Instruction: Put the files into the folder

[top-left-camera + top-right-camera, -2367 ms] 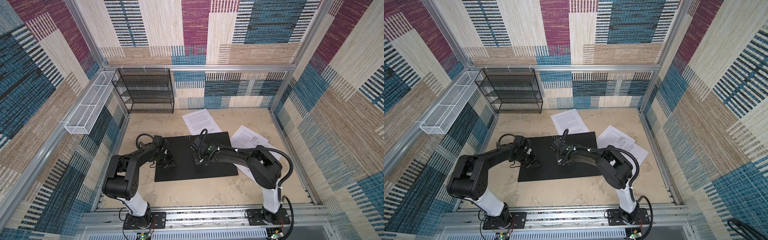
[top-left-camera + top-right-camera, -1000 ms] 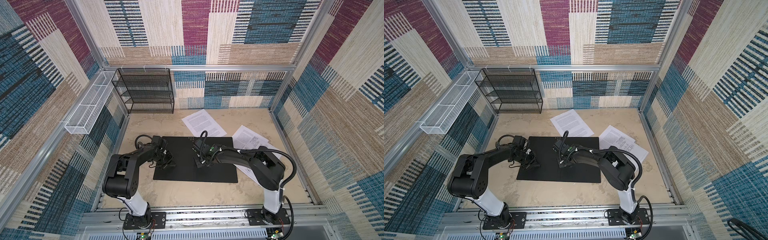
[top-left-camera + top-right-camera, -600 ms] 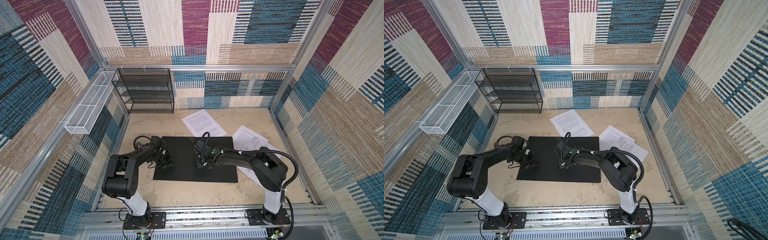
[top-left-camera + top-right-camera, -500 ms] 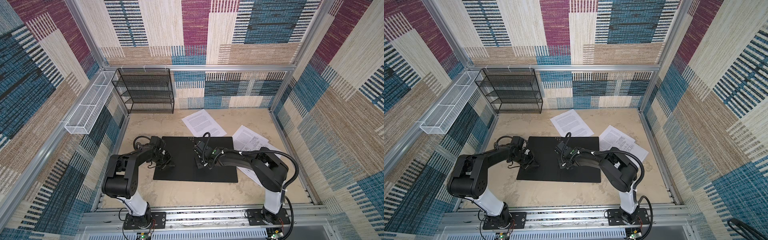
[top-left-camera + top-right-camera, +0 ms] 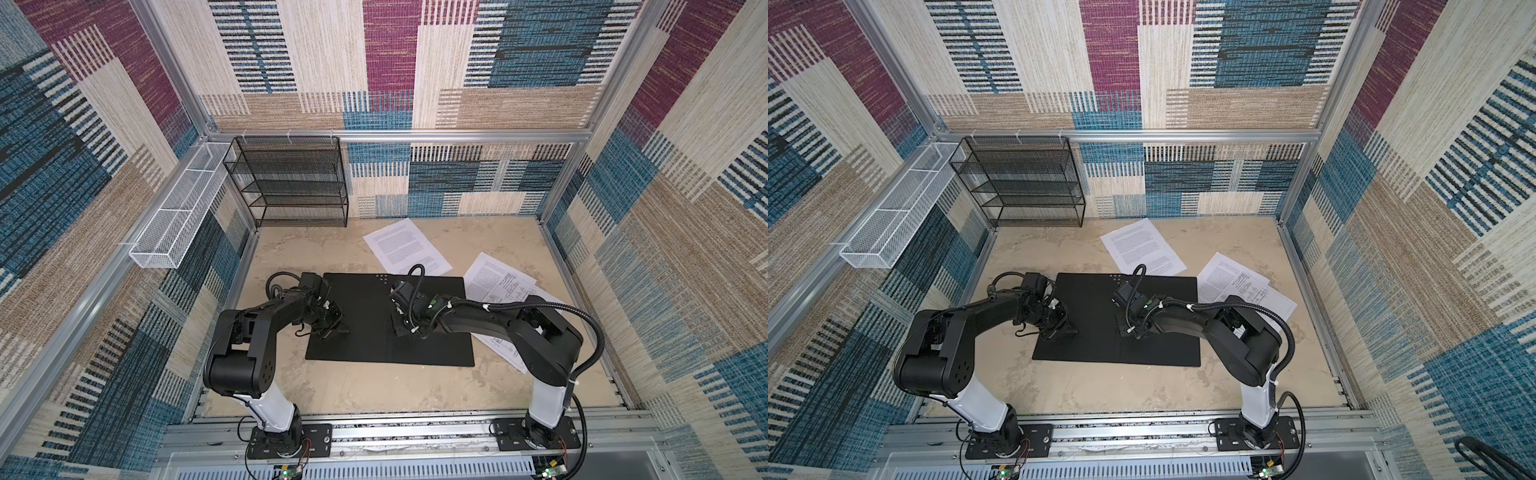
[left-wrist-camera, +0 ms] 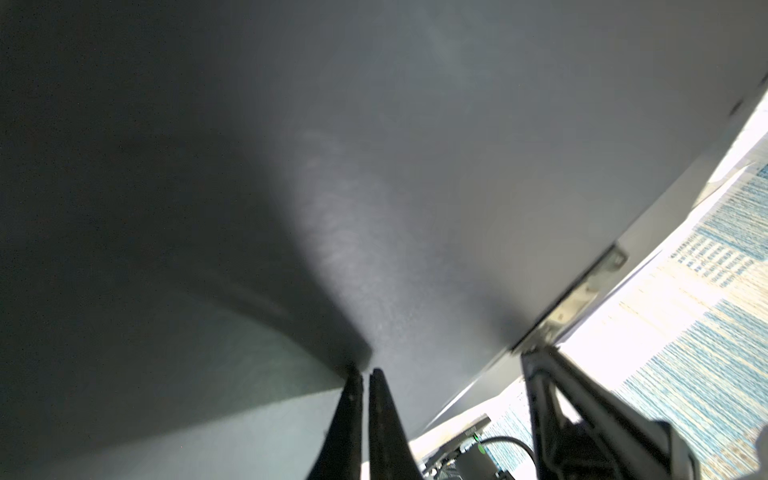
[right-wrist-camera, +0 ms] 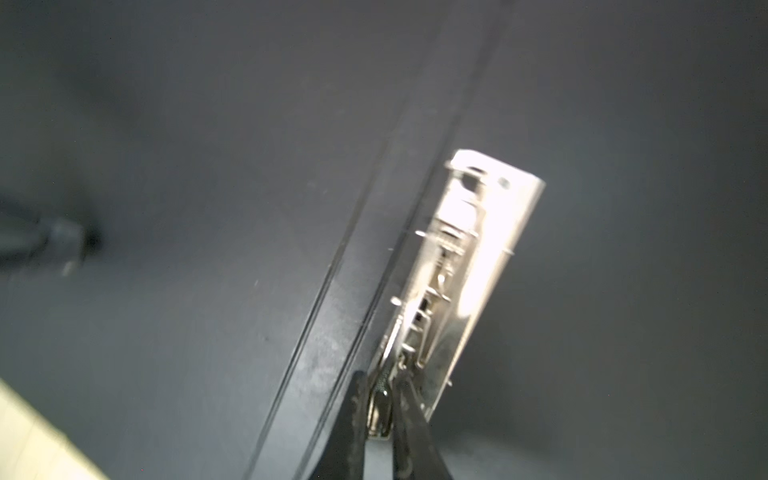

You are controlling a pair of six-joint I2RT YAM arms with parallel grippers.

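Folder (image 5: 365,340) lies open, black inside up, on the table (image 5: 374,390) in both top views, now squared up where it sat skewed moments ago; files (image 5: 405,247) wait beyond it, none inside yet. Left wrist view: left end effector (image 6: 365,370) pinched together against the inside of the cover. Right wrist view: right end effector (image 7: 380,376) clamped on the spine clip (image 7: 469,266), probably to open it.
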